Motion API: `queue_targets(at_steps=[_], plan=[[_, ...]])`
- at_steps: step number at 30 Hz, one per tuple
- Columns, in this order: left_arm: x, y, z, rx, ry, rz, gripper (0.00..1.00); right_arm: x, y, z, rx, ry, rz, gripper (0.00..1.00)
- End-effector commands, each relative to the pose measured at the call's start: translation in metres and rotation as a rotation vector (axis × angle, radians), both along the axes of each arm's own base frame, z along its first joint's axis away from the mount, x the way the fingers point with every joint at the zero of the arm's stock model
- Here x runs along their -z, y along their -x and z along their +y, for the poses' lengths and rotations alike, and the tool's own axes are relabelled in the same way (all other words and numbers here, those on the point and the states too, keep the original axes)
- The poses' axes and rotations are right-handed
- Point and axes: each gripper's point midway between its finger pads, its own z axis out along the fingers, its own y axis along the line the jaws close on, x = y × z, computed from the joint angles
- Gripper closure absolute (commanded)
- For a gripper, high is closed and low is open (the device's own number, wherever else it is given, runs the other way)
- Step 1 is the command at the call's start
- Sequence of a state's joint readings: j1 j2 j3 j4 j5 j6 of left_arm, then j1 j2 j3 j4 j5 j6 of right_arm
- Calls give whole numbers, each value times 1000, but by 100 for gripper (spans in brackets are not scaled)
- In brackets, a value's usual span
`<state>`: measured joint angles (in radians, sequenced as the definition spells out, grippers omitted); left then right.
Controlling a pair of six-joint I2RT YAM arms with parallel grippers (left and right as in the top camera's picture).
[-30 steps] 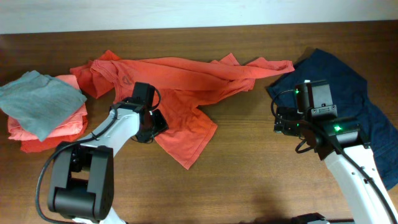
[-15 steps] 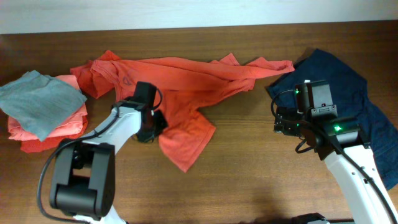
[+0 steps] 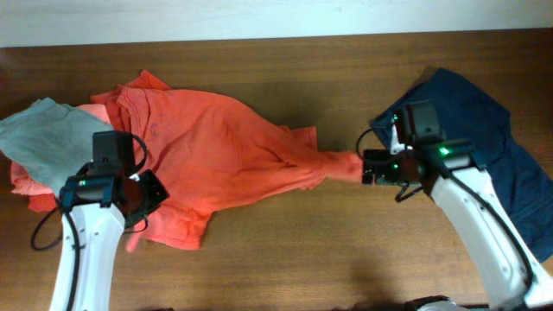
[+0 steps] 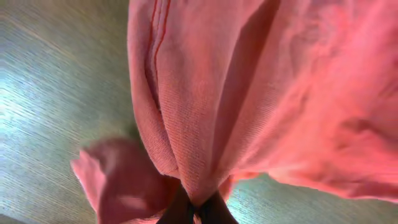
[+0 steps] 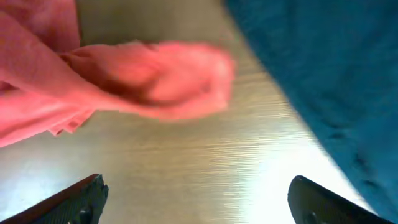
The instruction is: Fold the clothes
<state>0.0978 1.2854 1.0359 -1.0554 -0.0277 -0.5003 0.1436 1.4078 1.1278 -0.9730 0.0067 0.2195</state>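
Red-orange T-shirt (image 3: 225,151) is spread mid-left on the table (image 3: 302,250), its hem pinched by the left hand (image 3: 141,195). The right hand (image 3: 370,167) is held wide beside the stretched tip, which should be gripped squarely and the cloth drawn flat.

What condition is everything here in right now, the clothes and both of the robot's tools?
red-orange T-shirt, unfolded, bunched and rumpled.
left tool, shut on the red-orange T-shirt.
right tool, open, holding nothing; a sleeve tip lies just ahead of it.
grey top, folded, on the coral garment.
coral garment, folded, under the grey top.
navy garment, spread out, rumpled.
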Motion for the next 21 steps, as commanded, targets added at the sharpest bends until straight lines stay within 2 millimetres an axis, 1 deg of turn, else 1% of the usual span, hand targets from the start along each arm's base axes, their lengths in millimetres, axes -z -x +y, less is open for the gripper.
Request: queue_targets(at_steps=[1,3,4,6,7,8,9,12,14,16,18,19,20,21], plan=[[-2,1,4,16,-25,-5,100,15,0,27,-117,-111,69,5],[0,1,4,16,-24,2,100,27,1,33,-151,-108,112,5],[0,1,4,16,-24,5,100,37,2,37,-175,-101,140,5],[1,1,4,16,-24,6,100,48,0,42,-199,-95,161,5],[0,1,4,15,-24,5,100,55,-2,45,-228,-89,173,5],[1,1,4,16,-24,6,100,66,-2,50,-281,-77,195,5],[1,1,4,15,-24,6,100,72,-1,52,-299,-72,210,5],[1,1,4,16,-24,6,100,95,-1,56,-329,-61,261,5],[1,1,4,15,-24,5,100,106,-5,55,-326,-54,269,6],[0,1,4,15,-24,5,100,117,-14,52,-322,-27,257,10],[1,1,4,15,-24,5,100,122,-22,51,-318,-7,236,23],[1,1,4,16,-24,5,100,122,-26,52,-318,-8,219,40],[1,1,4,16,-24,5,100,121,-28,52,-319,-9,210,53],[0,1,4,16,-24,5,100,117,-31,53,-319,-9,196,77]])
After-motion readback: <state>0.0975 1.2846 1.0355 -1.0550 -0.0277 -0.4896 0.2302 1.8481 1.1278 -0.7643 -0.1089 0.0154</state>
